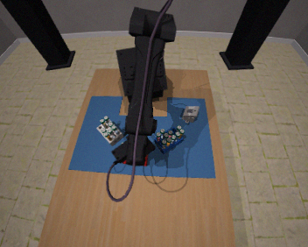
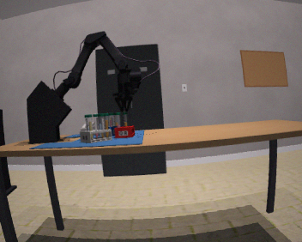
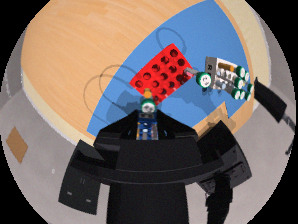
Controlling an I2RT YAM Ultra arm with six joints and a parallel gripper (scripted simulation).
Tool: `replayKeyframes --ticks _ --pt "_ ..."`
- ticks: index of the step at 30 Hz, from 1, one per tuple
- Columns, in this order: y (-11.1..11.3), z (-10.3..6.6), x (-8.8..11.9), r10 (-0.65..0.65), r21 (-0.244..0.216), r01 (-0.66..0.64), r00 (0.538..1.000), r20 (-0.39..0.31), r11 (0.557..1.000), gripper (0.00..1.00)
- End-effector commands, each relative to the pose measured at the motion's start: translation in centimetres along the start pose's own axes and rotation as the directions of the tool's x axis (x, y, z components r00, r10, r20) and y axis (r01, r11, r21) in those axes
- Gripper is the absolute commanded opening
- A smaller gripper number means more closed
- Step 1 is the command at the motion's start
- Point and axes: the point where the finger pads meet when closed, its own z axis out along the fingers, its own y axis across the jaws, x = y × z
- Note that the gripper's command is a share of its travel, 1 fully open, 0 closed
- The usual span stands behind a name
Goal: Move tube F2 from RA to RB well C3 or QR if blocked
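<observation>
The red rack QR (image 1: 146, 160) (image 2: 124, 132) (image 3: 134, 83) lies on the blue mat. In the wrist view one green-capped tube (image 3: 148, 106) stands at its near corner, and another green-capped tube (image 3: 203, 80) at its right corner. My gripper (image 2: 123, 110) (image 3: 147, 113) points down just above the near tube's cap; its fingers are partly open and hold nothing. The white rack RB (image 1: 113, 142) (image 2: 93, 138) (image 3: 212, 62) holds several green-capped tubes. The blue rack RA (image 1: 166, 149) (image 3: 147, 121) holds several tubes; my fingers partly hide it in the wrist view. Well labels are unreadable.
The grey DONE box (image 1: 191, 113) sits at the mat's far right in the top view, beyond the blue rack. The blue mat (image 1: 90, 158) lies on the wooden table (image 1: 86, 197). The arm hides part of the red rack in the top view.
</observation>
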Motion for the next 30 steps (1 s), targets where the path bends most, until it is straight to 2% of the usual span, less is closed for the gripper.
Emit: replayKeyframes --ticks 1,4,7,10,14,19,21,23,24,30 --pt "-0.7 0.8 0.1 0.008 0.018 -0.008 1.0 0.004 1.0 0.3" --pt "0.2 0.2 -0.3 -0.001 -0.008 0.001 1.0 0.023 1.0 0.3" --pt "0.2 0.2 -0.2 -0.003 -0.009 0.004 1.0 0.022 1.0 0.3" --pt "-0.5 0.9 0.2 0.004 0.012 -0.005 1.0 0.006 1.0 0.3" --pt "0.1 0.5 -0.2 0.0 -0.007 0.001 1.0 0.022 1.0 0.3" --pt "-0.6 1.4 0.2 0.006 0.017 -0.006 1.0 0.002 1.0 0.3" --pt "0.1 0.9 -0.4 0.003 -0.003 -0.002 1.0 0.022 1.0 0.3" --pt "0.1 0.9 -0.4 0.003 -0.003 -0.002 1.0 0.022 1.0 0.3" --pt "0.6 0.3 -0.6 -0.004 -0.021 0.005 0.999 0.036 1.0 0.3" --pt "-0.6 1.8 0.3 0.003 0.016 -0.003 1.0 0.0 1.0 0.3"
